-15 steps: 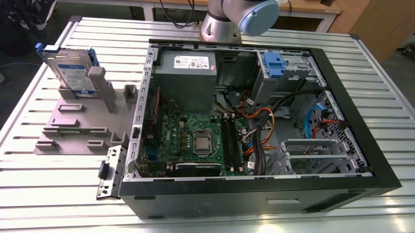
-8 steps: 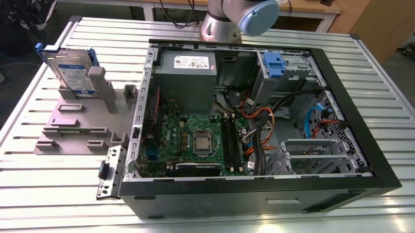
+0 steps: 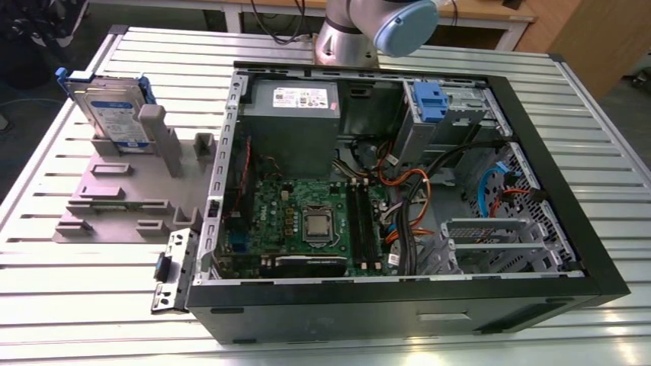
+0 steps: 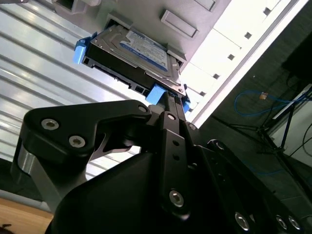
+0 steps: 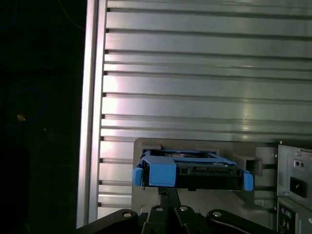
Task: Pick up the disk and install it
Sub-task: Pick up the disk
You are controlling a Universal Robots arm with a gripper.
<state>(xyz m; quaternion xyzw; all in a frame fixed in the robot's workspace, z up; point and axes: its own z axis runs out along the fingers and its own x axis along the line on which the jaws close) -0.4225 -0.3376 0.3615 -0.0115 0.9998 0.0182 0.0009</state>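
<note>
The disk (image 3: 107, 107) is a silver drive with a white-and-blue label and blue side rails. It stands on edge in a slot of the grey holder (image 3: 112, 202) at the exterior view's left, beside the open computer case (image 3: 407, 297). Both wrist views show the disk (image 4: 139, 51) (image 5: 192, 174) just below my fingertips. My gripper (image 5: 168, 191) (image 4: 171, 96) hangs over it, apart from it, with its jaws shut together and nothing between them. The arm's body (image 3: 376, 27) rises at the back of the table.
The grey power-supply box (image 3: 293, 107) sits at the case's back. A blue latch piece (image 3: 432, 103) stands in the drive bay beside it. The motherboard (image 3: 305, 221) and loose cables (image 3: 428, 191) fill the case floor. The slatted metal table (image 3: 102, 290) lies around the case.
</note>
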